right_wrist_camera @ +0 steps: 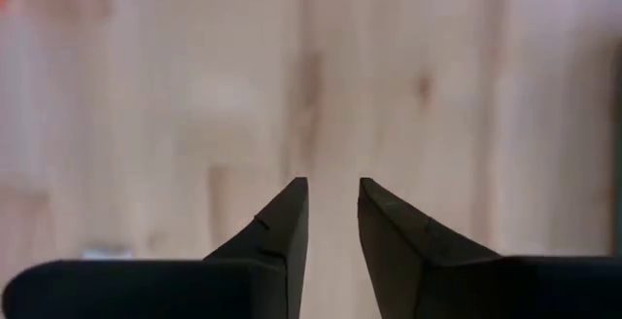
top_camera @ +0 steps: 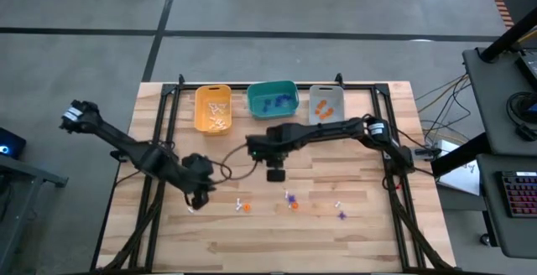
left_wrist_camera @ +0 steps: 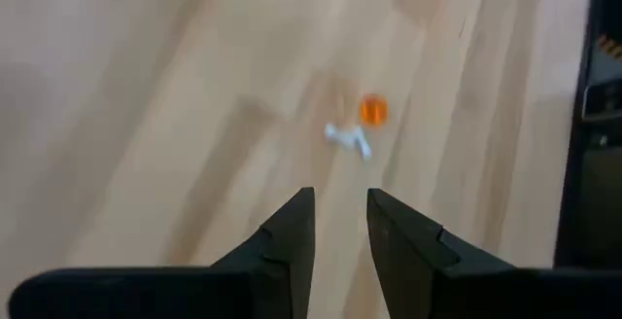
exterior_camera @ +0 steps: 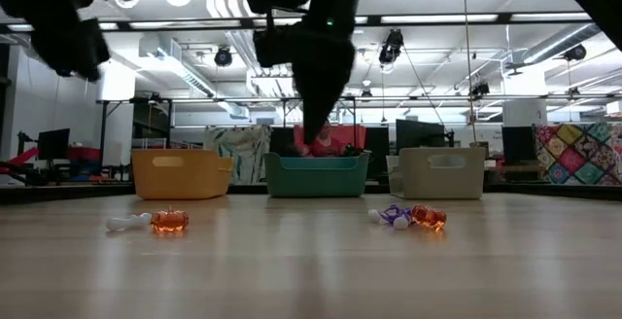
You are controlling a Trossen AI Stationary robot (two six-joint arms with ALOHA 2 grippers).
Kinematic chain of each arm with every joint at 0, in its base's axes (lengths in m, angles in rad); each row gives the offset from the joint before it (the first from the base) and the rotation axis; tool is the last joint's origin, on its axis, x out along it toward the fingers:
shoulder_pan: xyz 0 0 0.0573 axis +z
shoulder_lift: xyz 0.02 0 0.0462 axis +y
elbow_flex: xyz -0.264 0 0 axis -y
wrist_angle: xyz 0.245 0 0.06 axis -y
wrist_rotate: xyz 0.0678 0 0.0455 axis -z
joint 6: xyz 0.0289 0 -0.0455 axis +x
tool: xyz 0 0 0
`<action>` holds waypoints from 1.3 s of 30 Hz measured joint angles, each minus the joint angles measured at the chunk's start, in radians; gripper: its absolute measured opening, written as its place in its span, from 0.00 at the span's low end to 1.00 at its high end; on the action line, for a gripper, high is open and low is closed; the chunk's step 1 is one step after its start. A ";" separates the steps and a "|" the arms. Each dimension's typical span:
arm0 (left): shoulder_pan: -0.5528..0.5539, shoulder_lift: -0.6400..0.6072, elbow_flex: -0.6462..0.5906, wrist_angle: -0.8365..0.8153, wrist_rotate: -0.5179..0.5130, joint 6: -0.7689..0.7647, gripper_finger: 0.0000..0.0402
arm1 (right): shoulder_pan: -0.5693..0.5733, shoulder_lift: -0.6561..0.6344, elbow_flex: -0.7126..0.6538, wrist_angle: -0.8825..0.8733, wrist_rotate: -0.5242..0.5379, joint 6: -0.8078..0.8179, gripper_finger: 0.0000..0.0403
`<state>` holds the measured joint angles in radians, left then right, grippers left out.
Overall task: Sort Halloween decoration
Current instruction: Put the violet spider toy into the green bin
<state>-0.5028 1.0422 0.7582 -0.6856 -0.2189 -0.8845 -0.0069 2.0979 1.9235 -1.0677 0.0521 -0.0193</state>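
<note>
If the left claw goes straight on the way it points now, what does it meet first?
Probably the white trinket lying against the orange trinket on the table. Nothing else lies in front of the left claw, whose fingers are slightly apart and empty. Depth is unclear, so it may reach bare wood first.

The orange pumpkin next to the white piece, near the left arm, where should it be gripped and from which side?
Grip the pumpkin across its round body, coming straight down from above: it sits low on the table. The white piece lies close beside it, so set the fingers across the other axis. Left tool is nearest.
</note>
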 joint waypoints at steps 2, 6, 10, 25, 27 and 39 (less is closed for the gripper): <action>-0.015 0.034 0.000 -0.013 0.037 -0.048 0.20 | 0.021 0.000 -0.018 -0.030 0.000 -0.001 0.19; -0.044 0.094 0.000 -0.032 0.118 -0.144 0.20 | 0.051 -0.002 -0.030 -0.108 0.000 0.008 0.17; -0.079 0.156 0.001 -0.035 0.211 -0.249 0.20 | 0.073 -0.002 -0.031 -0.158 0.000 0.036 0.16; -0.159 0.397 0.042 -0.095 0.277 -0.460 0.20 | 0.105 -0.017 -0.031 -0.174 0.001 0.038 0.16; -0.161 0.433 0.072 -0.154 0.255 -0.452 0.20 | 0.107 -0.017 -0.031 -0.173 0.001 0.046 0.16; -0.198 0.621 0.198 -0.278 0.150 -0.378 0.20 | 0.107 -0.017 -0.031 -0.170 0.001 0.046 0.16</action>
<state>-0.7011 1.6637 0.9559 -0.9639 -0.0689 -1.2620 0.1005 2.0808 1.8923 -1.2380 0.0528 0.0269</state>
